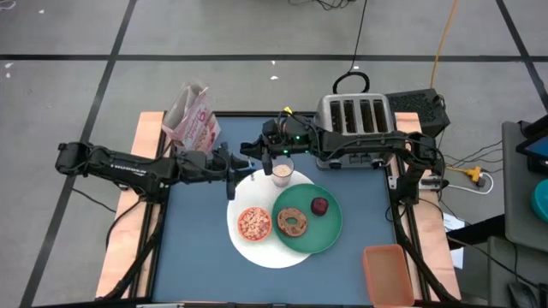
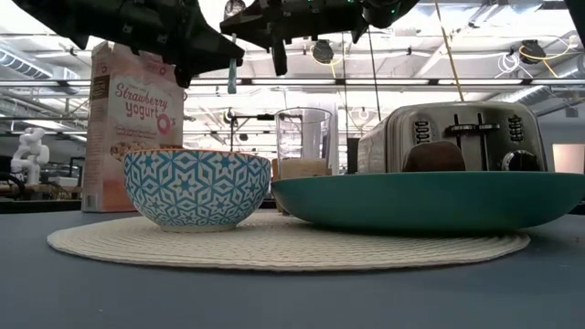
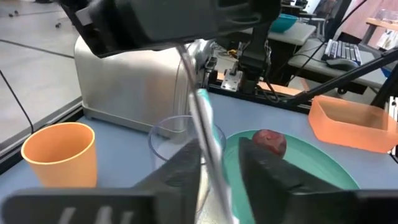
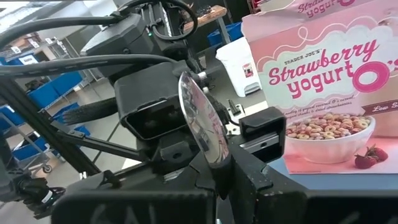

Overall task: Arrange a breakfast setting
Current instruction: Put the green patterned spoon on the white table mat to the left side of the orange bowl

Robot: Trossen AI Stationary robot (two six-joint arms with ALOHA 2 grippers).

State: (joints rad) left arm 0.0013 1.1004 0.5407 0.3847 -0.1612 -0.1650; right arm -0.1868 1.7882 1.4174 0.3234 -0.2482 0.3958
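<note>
Here's the spoon point(image 4: 202, 121), up in the air and caught between both arms! It has a shiny silver bowl, mirror-bright, and a slim handle with a teal stretch point(image 3: 204, 109). It hangs above the table just beside the milk glass point(image 1: 282, 171), on the side away from the toaster point(image 1: 354, 118).

In the low view the teal handle point(image 2: 232, 77) stands close to upright, so the long axis runs steeply. The bowl end is at the right gripper point(image 4: 214, 165) and turned on edge. The handle reaches away toward the left gripper point(image 3: 221, 168).

The right gripper is clenched on the spoon at the neck, its fingers point(image 4: 258, 134) tight on either side just under the bowl, above and beside the glass. The left gripper sits around the handle, on the far side of the glass from the toaster. The metal runs straight through it, but I can't tell whether it has truly clamped on.
</note>
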